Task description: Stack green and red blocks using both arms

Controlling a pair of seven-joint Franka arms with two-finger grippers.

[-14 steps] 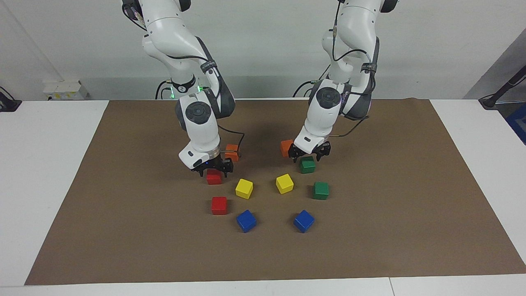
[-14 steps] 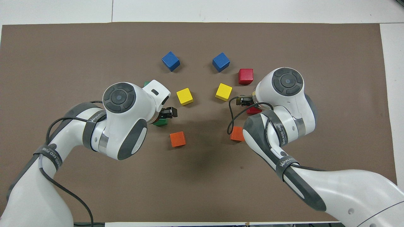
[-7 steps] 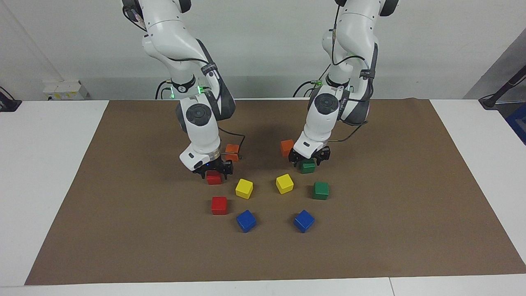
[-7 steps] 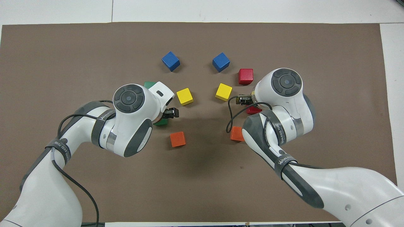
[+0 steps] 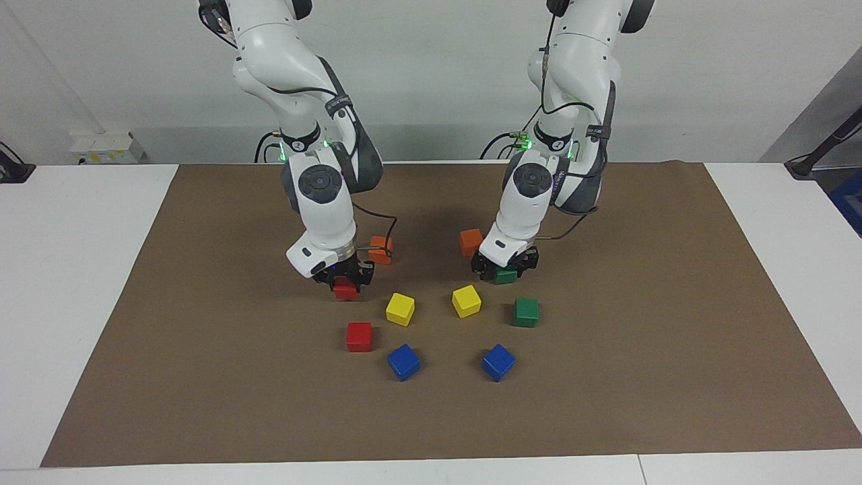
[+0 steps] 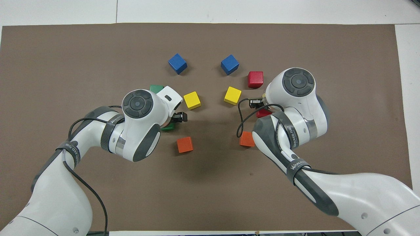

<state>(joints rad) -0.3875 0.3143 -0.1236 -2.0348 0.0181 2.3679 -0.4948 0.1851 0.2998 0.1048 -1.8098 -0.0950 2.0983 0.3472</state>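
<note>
Clamping a red block (image 5: 345, 289) at centre frame, the right gripper (image 5: 345, 278) is readied for lifting; a green block (image 5: 504, 275) is straddled by the left gripper (image 5: 505, 267), jaws apart.

The right gripper (image 5: 345, 281) is a little above the brown mat (image 5: 640, 377), its fingers clamping a red block (image 5: 345, 289) near an orange block (image 5: 381, 249). The left gripper (image 5: 505, 267) is straddling a green block (image 5: 504, 275), fingers spread at its sides, just beside another orange block (image 5: 470, 242). Farther from the robots, a second red block (image 5: 359, 336), a second green block (image 5: 525, 312), two yellow blocks (image 5: 400, 308) and two blue blocks (image 5: 403, 362) are lying apart.
</note>
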